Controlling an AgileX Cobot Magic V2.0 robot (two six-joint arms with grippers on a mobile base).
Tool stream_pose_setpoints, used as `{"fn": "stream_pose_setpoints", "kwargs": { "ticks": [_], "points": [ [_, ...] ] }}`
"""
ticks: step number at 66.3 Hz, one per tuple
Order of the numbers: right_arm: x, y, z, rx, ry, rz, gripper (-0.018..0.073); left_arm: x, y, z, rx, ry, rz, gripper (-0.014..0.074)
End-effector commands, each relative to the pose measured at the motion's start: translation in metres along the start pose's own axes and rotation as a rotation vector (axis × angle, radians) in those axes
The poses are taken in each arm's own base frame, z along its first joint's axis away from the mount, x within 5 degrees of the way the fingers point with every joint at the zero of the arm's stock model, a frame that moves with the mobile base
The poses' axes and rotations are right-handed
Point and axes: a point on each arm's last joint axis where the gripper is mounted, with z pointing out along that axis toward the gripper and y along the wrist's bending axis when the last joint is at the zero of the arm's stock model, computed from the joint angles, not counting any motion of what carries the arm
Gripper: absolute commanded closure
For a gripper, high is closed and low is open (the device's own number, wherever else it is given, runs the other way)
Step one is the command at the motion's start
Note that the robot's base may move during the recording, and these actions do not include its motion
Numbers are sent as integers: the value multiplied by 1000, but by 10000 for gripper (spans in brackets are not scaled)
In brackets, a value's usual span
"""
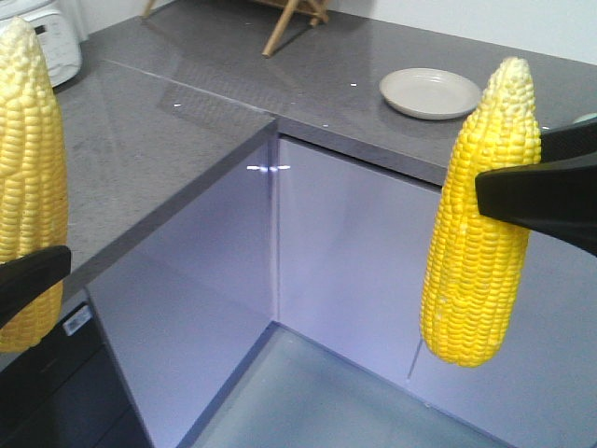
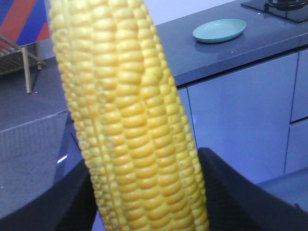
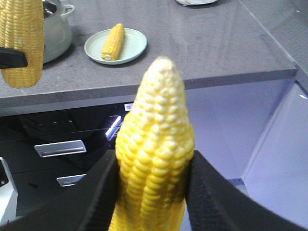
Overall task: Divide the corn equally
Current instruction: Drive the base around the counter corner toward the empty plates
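Each gripper holds one yellow corn cob upright in the air in front of the cabinets. My left gripper (image 2: 144, 192) is shut on a corn cob (image 2: 134, 120), which shows at the left edge of the front view as the left corn (image 1: 28, 177). My right gripper (image 3: 153, 168) is shut on a second corn cob (image 3: 154, 144), seen from the front as the right corn (image 1: 480, 224), paler tip up. A third corn cob (image 3: 113, 42) lies on a pale green plate (image 3: 137, 48) on the counter. An empty plate (image 1: 429, 91) sits on the far counter.
A grey L-shaped counter (image 1: 187, 121) wraps round pale cabinet doors (image 1: 354, 243). A pot (image 3: 57, 31) stands beside the plate with corn, above dark drawers (image 3: 57, 149). A wooden rack (image 1: 294, 19) and a white appliance (image 1: 51, 37) stand at the back. A stove (image 2: 284, 7) lies beyond the empty plate (image 2: 219, 30).
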Motion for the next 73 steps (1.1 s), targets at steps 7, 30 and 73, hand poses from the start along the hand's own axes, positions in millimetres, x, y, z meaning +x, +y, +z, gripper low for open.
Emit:
{"fn": "stream_pose_setpoints", "kwargs": {
  "ticks": [7,30,73],
  "points": [
    [-11,2,-6,17,-90,-4,355,-13,4,-4,-40,-86,-19,273],
    [-11,2,-6,17,-90,-4,355,-13,4,-4,-40,-86,-19,273],
    [-11,2,-6,17,-90,-4,355,-13,4,-4,-40,-86,-19,273]
  ]
}}
